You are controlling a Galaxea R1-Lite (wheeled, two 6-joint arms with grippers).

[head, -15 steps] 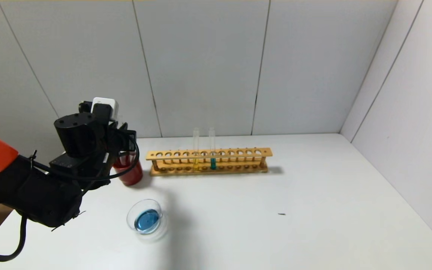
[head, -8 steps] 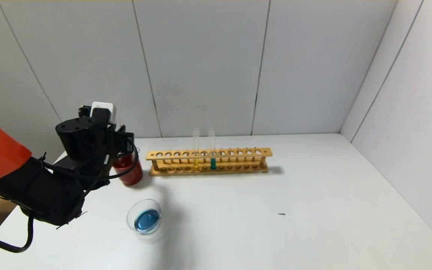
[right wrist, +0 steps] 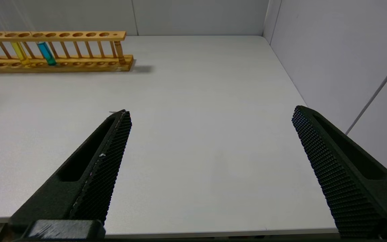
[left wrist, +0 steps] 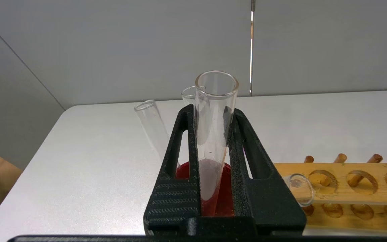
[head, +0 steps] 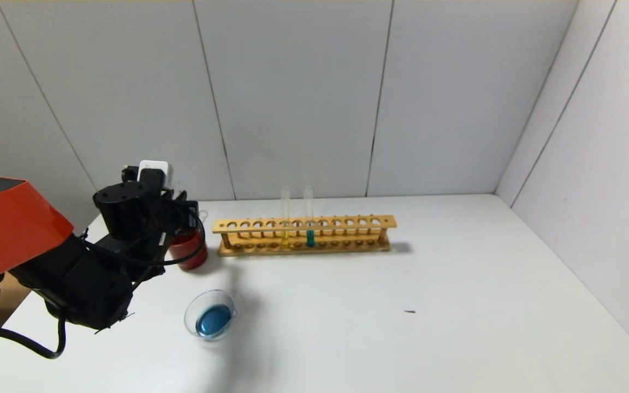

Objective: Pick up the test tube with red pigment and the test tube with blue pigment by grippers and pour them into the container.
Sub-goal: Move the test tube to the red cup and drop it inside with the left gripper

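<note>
Over the dark red opaque cup [head: 189,254] at far left, left gripper [left wrist: 210,112] pinches an emptied clear glass tube [left wrist: 213,111]; neighbouring tubes could be knocked. Clear dish [head: 211,319] holds blue; right gripper [right wrist: 210,141] gapes, idle.

Head camera overlooks table; wrist cameras low, near; all share rack [head: 303,233].
</note>
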